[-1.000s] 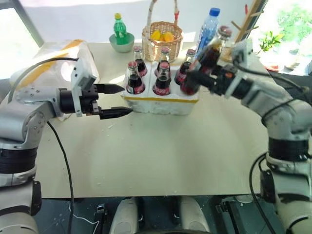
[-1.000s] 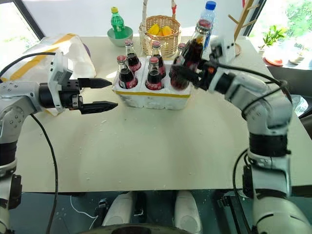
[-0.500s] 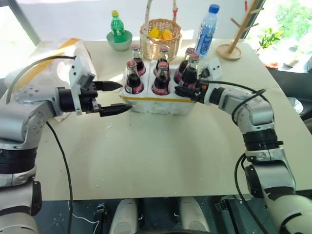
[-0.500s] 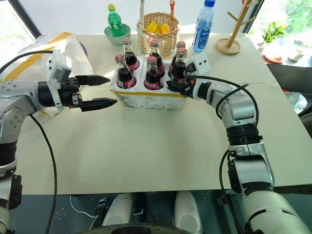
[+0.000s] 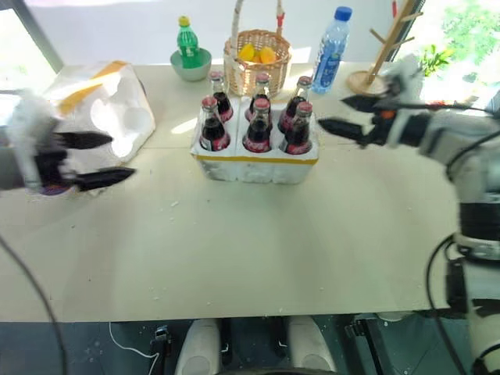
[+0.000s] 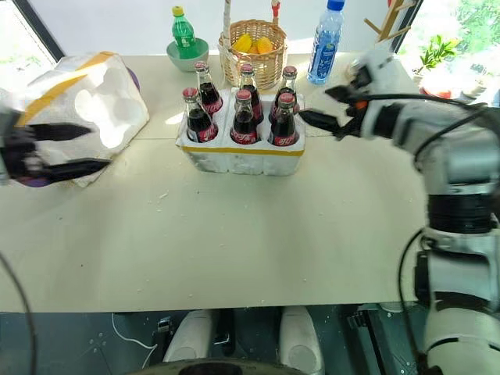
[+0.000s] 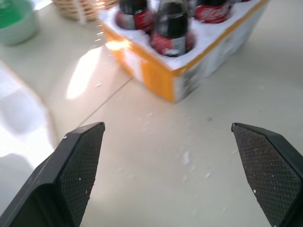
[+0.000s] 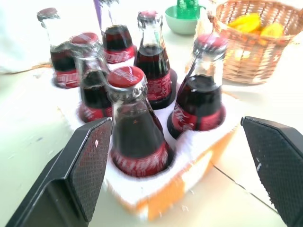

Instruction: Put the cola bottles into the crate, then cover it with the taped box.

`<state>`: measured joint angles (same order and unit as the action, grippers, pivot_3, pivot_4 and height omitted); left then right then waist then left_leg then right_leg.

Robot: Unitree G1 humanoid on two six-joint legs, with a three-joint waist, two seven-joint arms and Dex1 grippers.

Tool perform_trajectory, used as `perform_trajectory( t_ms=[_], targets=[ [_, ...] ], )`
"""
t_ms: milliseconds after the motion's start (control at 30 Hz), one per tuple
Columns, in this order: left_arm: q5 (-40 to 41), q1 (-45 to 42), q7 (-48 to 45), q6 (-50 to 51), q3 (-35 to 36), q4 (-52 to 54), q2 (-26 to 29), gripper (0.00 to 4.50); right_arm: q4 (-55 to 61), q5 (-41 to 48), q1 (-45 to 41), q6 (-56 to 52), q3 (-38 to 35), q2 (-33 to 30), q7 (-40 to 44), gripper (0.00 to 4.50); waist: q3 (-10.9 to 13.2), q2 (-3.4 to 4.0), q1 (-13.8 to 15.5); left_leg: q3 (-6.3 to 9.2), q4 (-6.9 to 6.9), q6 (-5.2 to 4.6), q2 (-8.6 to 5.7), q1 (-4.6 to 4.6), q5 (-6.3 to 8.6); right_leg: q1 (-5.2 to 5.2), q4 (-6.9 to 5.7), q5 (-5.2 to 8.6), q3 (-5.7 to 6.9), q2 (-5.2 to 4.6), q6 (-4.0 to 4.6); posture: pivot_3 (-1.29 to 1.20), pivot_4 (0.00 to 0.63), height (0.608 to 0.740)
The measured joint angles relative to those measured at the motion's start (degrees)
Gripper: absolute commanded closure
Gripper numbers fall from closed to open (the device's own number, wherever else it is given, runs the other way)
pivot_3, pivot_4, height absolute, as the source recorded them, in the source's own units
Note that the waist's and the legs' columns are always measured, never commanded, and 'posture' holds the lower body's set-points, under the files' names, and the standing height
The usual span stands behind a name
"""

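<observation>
Now all six cola bottles (image 6: 241,109) stood in the crate (image 6: 242,152); the right tool (image 6: 332,108) had released, jaws apart, at three o'clock. The left tool (image 6: 66,148), open, had swung toward the taped box (image 6: 90,90).

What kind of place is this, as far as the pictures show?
Probably an indoor demonstration or test table by bright windows: a wicker basket of yellow fruit, a wooden rack, and potted plants at the right edge.

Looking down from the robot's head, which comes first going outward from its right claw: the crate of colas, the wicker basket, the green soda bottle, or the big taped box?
From the right gripper, jaws open:
1. Crate of cola bottles, just beside it toward the middle.
2. Wicker basket, behind the crate.
3. Green soda bottle, at the back, left of the basket.
4. Taped box, far across on the robot's left.
</observation>
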<state>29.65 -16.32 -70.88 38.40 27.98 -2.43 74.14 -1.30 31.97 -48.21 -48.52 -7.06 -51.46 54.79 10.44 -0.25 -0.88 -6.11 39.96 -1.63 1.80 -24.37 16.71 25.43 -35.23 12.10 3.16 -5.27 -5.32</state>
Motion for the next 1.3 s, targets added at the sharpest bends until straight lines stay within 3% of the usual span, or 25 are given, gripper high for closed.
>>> perform_trajectory(
  t_ms=[133, 267, 367, 467, 633, 800, 900, 1100, 1133, 1300],
  targets=[
    [-6.49, -0.89, -6.58, -9.43, -1.14, -19.23, 8.28, 0.0, 1.76, 3.29, -0.11, -0.07, -1.71, -4.47, 8.04, 0.07, -0.02, 0.01, -0.13, -0.12, -0.01, -0.26, 0.05, 0.16, 0.17, -0.04, -0.07, 0.15, 0.01, -0.03, 0.27, 0.0, 0.15, 0.74],
    [-13.5, -11.34, -9.93, -18.45, -12.83, -33.43, 9.25, 0.0, 2.19, 3.28, -0.28, 1.3, -0.01, -3.54, 10.41, 0.07, -0.01, 0.03, 0.23, -0.33, 0.01, -0.25, 0.01, 0.1, 0.16, 0.02, -0.19, 0.15, 0.03, -0.11, 0.28, 0.0, 0.15, 0.74],
    [-22.25, -27.96, -9.76, -22.5, -23.09, -45.45, 4.15, 0.0, 3.45, 4.05, -0.64, 1.52, 0.35, -2.59, 11.71, 0.07, -0.03, 0.0, 1.11, -0.35, 0.09, -0.24, -0.15, 0.01, 0.14, 0.05, -0.28, 0.03, 0.05, -0.07, 0.08, 0.0, 0.15, 0.74],
    [-29.21, -38.01, -9.01, -25.8, -30.03, -53.97, -0.49, 0.0, 6.85, 5.91, -0.55, 1.57, 0.51, -2.47, 13.29, 0.07, -0.05, -0.04, 1.54, -0.35, 0.14, 0.03, -0.18, -0.04, -0.02, 0.04, -0.35, 0.02, 0.05, -0.05, 0.06, 0.0, 0.15, 0.74],
    [-36.81, -47.43, -7.75, -28.96, -35.68, -63.75, -4.7, 0.0, 10.22, 8.43, -0.46, 0.34, -0.66, -2.73, 12.56, 0.07, -0.04, -0.14, 1.44, -0.38, 0.14, -0.1, -0.15, -0.1, 0.06, 0.04, -0.23, 0.02, 0.05, -0.07, 0.04, 0.0, 0.15, 0.74],
    [-40.72, -49.8, -5.21, -30.22, -37.77, -68.77, -7.84, 0.0, 11.6, 9.43, 0.97, -0.18, -2.76, -3.54, 9.96, 0.07, -0.03, -0.15, 1.36, -0.37, 0.15, -0.27, -0.06, -0.07, 0.15, 0.06, -0.19, 0.02, 0.05, -0.08, 0.05, 0.0, 0.15, 0.74],
    [-41.59, -50.15, -4.35, -30.2, -37.91, -70.53, -8.63, 0.8, 12.63, 9.98, 2.4, -0.85, -3.32, -3.76, 8.83, 0.0, -0.03, -0.16, 1.27, -0.36, 0.17, -0.28, -0.03, -0.08, 0.16, 0.08, -0.21, 0.02, 0.05, -0.08, 0.05, 0.0, 0.15, 0.74],
    [-41.63, -50.88, -3.83, -29.92, -37.61, -71.59, -8.93, 3.89, 14.41, 11.21, 4.45, -1.27, -4.73, -4.11, 7.13, 0.0, -0.03, -0.16, 1.22, -0.36, 0.17, -0.31, -0.02, -0.08, 0.17, 0.08, -0.22, 0.02, 0.05, -0.09, 0.05, 0.0, 0.15, 0.74],
    [-41.66, -50.87, -3.39, -29.92, -37.62, -71.66, -8.93, 4.19, 14.5, 11.45, 4.54, -1.27, -4.91, -4.2, 6.87, 0.0, -0.03, -0.17, 1.21, -0.36, 0.17, -0.31, -0.02, -0.08, 0.17, 0.08, -0.22, 0.02, 0.05, -0.09, 0.05, 0.0, 0.15, 0.74],
    [-41.79, -50.89, -1.39, -31.24, -37.62, -71.65, -8.91, 4.19, 14.39, 12.11, 4.78, -2.0, -4.93, -4.49, 6.41, 0.0, -0.03, -0.17, 1.22, -0.35, 0.18, -0.35, -0.02, -0.08, 0.2, 0.08, -0.22, 0.02, 0.05, -0.11, 0.05, 0.0, 0.15, 0.74]
  ],
)
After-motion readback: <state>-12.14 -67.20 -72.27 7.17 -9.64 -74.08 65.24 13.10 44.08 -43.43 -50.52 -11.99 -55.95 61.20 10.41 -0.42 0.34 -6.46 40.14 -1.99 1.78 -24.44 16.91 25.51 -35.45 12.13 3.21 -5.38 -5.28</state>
